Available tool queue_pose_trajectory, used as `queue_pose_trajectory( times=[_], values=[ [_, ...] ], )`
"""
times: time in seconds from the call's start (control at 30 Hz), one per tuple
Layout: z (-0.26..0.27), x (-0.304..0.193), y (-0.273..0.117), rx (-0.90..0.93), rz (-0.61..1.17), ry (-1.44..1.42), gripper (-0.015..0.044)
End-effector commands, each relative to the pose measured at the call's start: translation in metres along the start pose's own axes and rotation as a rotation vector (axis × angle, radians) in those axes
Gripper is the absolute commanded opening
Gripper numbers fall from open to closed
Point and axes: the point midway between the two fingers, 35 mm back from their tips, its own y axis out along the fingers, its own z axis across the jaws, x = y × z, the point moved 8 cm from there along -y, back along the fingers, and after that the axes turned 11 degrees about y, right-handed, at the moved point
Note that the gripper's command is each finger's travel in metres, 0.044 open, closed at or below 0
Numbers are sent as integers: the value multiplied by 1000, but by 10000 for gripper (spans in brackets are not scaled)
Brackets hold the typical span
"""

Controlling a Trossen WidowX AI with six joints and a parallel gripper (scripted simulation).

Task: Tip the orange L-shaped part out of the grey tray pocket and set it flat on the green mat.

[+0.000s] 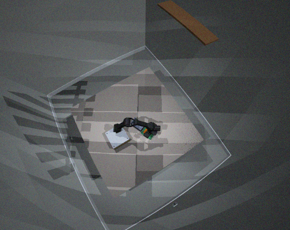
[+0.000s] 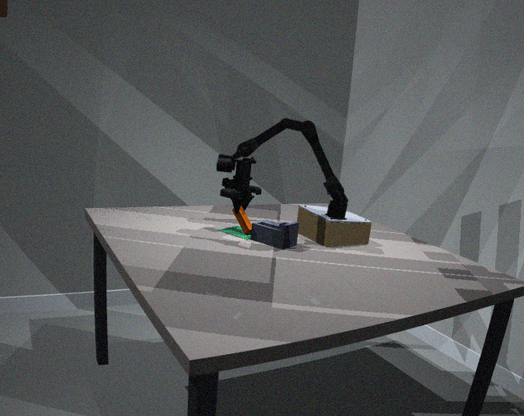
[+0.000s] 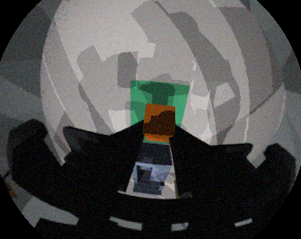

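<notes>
The gripper (image 2: pixel 239 204) is clamped on the upper end of the orange part (image 2: pixel 243 219), which hangs tilted below it over the green mat (image 2: pixel 232 231). It looks rigid and light (possibly slick), so the end pinch seems adequate.

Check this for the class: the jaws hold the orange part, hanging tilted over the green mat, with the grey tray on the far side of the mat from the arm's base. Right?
Not quite. In the exterior view the grey tray sits between the green mat and the arm's base. The jaws do hold the orange part, tilted.
</notes>
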Motion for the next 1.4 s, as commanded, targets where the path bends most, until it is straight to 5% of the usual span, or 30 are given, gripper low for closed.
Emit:
queue_pose_trajectory(
  times=[0.0,0.13,0.47,0.63,0.77,1.37],
  values=[
    [0,0,1,-3,-3,-4,0],
    [0,0,0,0,0,0,0],
    [0,0,-3,0,0,0,262],
    [2,2,-51,-2,-2,-3,394],
    [0,0,-86,-3,-3,-4,400],
    [1,1,-81,12,-14,-1,400]
  ],
)
